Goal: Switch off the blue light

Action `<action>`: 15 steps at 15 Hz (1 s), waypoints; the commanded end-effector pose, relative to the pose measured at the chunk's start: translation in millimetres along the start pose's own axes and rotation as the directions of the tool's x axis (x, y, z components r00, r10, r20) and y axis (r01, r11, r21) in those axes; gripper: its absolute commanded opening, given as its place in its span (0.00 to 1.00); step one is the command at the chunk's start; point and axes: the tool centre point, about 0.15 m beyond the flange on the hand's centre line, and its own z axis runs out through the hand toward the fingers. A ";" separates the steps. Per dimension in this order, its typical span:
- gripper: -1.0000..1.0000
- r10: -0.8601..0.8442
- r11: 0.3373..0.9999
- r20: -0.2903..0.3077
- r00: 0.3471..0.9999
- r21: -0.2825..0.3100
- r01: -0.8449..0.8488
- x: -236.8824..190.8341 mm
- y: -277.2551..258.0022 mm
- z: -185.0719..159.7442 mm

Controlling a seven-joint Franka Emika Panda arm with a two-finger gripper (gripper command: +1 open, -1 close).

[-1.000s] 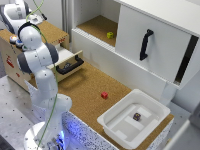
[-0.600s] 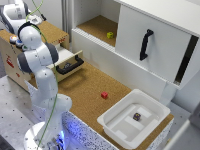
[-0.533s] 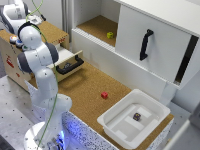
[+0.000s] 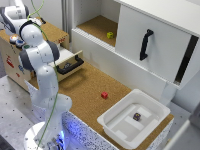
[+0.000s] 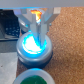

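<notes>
arm (image 4: 40, 60): we see a slight shift across the exterior views, same fold over the cabinet's far corner | drawer (image 4: 70, 63), red cube (image 4: 104, 95), tray (image 4: 134, 120): we spot no displacement | wrist view: no earlier picture, so we cannot judge change at the blue light (image 5: 34, 42)
</notes>
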 end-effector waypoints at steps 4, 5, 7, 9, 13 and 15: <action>1.00 0.116 0.988 0.016 0.993 -0.103 -0.114 -16.4 8.8 -75.1; 1.00 0.135 0.985 0.014 0.991 -0.114 -0.133 -24.0 14.8 -79.9; 1.00 0.188 0.976 0.015 0.982 -0.120 -0.184 -42.1 26.1 -82.4; 1.00 0.239 0.966 0.018 0.971 -0.111 -0.236 -62.8 32.7 -78.2; 1.00 0.326 0.943 0.039 0.945 -0.080 -0.322 -100.0 40.3 -65.4; 1.00 0.375 0.926 0.040 0.926 -0.058 -0.372 -120.0 48.3 -58.3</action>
